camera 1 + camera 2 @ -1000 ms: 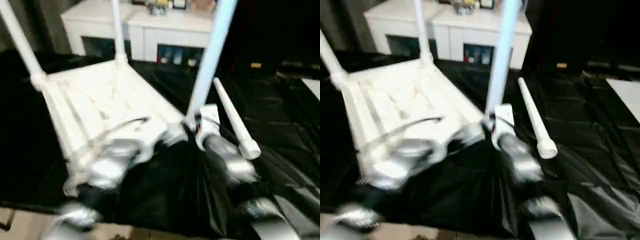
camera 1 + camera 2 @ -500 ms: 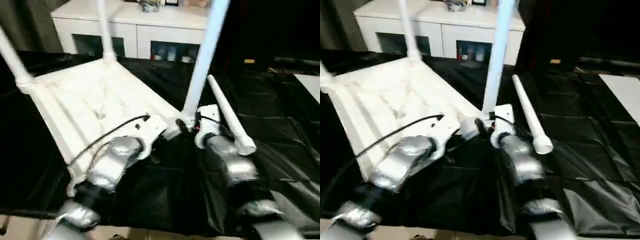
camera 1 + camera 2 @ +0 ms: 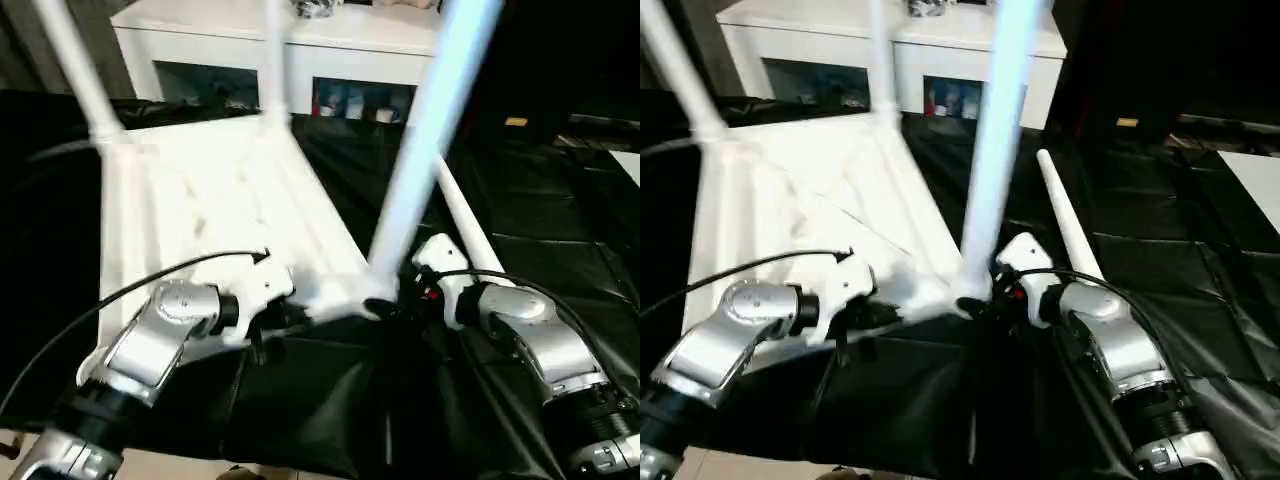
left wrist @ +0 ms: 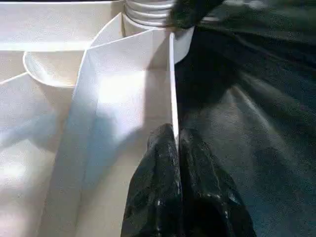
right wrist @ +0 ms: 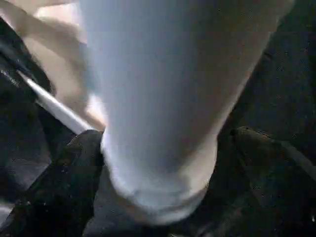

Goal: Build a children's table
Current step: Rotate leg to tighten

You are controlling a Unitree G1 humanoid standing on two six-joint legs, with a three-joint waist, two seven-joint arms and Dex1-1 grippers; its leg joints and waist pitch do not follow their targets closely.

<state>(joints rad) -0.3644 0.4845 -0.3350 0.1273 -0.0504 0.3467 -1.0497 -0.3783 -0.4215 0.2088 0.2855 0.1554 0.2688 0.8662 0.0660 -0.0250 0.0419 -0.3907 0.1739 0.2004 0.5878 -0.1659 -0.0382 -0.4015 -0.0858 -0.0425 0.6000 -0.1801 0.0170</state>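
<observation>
I see the upside-down table top (image 3: 200,200) on the black sheet (image 3: 540,250). My left gripper (image 4: 176,140) pinches its thin edge at six o'clock. My right gripper (image 5: 163,197) fingers sit spread around a standing leg (image 3: 425,140).

glossy white plastic top (image 3: 200,200), shiny crinkled black sheet (image 3: 560,260).

Upturned white table top (image 3: 200,200), 3 legs (image 3: 430,130) upright, 1 leg (image 3: 1068,218) lying beside.
</observation>
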